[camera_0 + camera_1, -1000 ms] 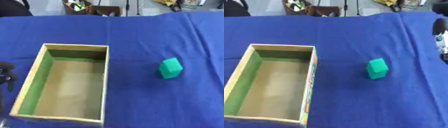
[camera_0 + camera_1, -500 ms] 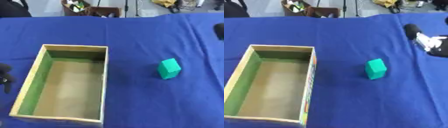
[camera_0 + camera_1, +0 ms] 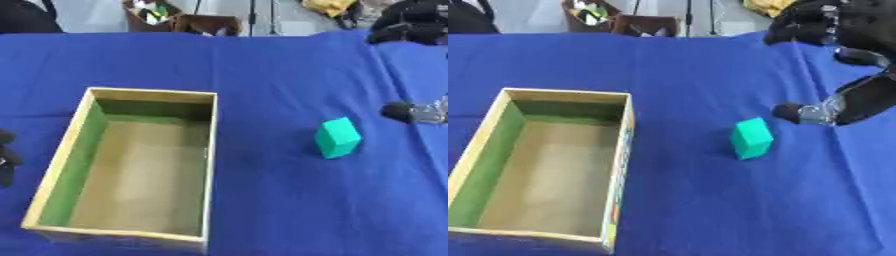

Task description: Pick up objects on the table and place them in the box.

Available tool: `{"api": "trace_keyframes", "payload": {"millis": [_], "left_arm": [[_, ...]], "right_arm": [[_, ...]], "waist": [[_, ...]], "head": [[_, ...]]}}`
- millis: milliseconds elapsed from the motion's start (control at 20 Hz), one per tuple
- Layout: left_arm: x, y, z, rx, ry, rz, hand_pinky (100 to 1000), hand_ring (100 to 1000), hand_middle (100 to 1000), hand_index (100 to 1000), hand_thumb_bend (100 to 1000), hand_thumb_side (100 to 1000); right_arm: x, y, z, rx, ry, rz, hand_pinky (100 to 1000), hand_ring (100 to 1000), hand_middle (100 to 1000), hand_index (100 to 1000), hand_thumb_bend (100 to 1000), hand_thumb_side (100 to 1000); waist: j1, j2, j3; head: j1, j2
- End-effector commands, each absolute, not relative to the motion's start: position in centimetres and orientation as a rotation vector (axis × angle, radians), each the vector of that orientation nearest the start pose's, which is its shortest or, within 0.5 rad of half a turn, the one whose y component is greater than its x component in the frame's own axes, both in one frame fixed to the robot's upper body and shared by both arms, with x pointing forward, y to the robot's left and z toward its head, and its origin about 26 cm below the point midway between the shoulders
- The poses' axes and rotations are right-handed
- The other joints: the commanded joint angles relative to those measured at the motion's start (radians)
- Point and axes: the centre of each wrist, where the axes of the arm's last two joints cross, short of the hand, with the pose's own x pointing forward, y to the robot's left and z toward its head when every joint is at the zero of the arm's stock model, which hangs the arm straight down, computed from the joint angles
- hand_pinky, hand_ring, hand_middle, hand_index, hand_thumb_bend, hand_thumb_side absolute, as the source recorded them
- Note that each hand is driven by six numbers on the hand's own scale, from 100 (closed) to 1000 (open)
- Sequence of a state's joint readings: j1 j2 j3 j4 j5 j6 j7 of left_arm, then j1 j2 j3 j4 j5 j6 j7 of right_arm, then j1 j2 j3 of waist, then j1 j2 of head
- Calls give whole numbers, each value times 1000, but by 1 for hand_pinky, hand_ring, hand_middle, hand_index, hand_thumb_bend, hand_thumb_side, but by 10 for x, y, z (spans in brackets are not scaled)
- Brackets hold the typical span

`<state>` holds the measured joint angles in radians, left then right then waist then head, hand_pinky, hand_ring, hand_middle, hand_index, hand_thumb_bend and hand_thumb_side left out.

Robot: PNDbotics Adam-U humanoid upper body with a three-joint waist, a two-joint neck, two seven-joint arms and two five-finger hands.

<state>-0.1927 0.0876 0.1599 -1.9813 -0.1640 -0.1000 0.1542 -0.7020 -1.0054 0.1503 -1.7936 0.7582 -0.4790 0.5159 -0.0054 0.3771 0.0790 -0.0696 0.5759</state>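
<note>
A small green block (image 3: 752, 138) lies on the blue tablecloth (image 3: 693, 65), to the right of the box. The wooden box (image 3: 87, 107) has a green inner wall, stands open at the left and holds nothing. My right hand (image 3: 861, 101) reaches in from the upper right, open. Its thumb tip hangs just right of the block and its fingers (image 3: 815, 22) are spread higher up; it is apart from the block. Only a dark part of my left hand (image 3: 5, 152) shows at the left edge, beside the box.
Beyond the table's far edge stand a brown crate (image 3: 206, 24) and some clutter on the floor. Blue cloth stretches in front of and behind the block.
My right hand has come in from the right edge, leftward and down toward the green block. The block, the box and the left hand have stayed put.
</note>
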Motion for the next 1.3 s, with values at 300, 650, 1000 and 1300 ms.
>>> {"api": "trace_keyframes", "payload": {"millis": [300,650,1000,1300], "left_arm": [[287,274,159,406,-2281,27,100,339,473,494,100,907],[287,273,159,400,-2281,27,100,339,474,494,100,908],[288,272,159,397,-2282,27,100,339,474,495,100,908],[288,272,159,395,-2282,26,100,339,474,495,100,908]], "right_arm": [[349,-309,352,1434,1559,-2626,824,909,804,916,464,848],[376,-308,328,1360,1505,-2784,828,911,817,942,476,815],[390,-310,313,1361,1530,-2842,833,911,809,944,642,804],[395,-310,302,1358,1542,-2849,832,909,804,945,635,794]], "waist": [[-3,-25,2],[-1,-23,10],[-1,-21,12],[-2,-19,13]], "head": [[-10,5],[-13,2],[-11,5],[-6,7]]}}
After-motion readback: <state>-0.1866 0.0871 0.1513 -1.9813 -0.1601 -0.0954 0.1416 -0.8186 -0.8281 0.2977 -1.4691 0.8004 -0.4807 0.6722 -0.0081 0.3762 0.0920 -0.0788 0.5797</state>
